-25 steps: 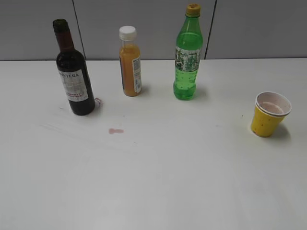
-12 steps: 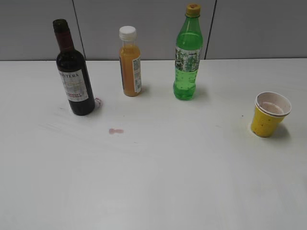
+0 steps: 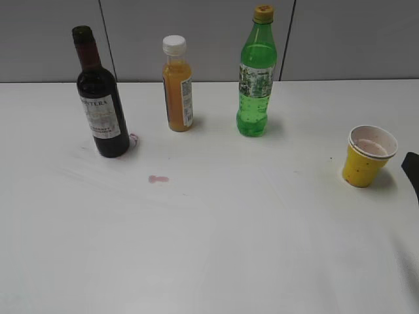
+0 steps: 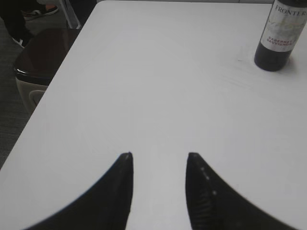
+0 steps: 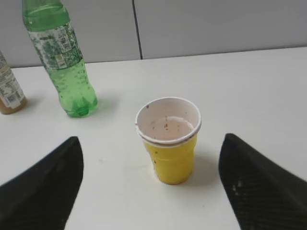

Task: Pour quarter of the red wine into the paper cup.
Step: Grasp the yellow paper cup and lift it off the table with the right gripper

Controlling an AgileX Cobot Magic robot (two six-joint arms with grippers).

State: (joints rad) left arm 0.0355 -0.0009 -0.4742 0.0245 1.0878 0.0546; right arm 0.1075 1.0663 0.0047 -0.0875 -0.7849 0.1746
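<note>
The red wine, a dark bottle with a white label, stands upright at the back left of the white table. It also shows in the left wrist view, far right. My left gripper is partly open and empty over bare table, well short of the bottle. The yellow paper cup stands upright at the right, its inside stained pinkish. In the right wrist view the cup stands a little ahead of my open, empty right gripper, centred between the two fingers. One right fingertip shows at the right edge.
An orange juice bottle and a green soda bottle stand at the back middle; the soda bottle is left of the cup. A small pink spill lies near the wine. A dark object sits off the table's left edge.
A dark tip of my right gripper has come into the exterior view at the right edge, beside the cup. The bottles and cup have not moved.
</note>
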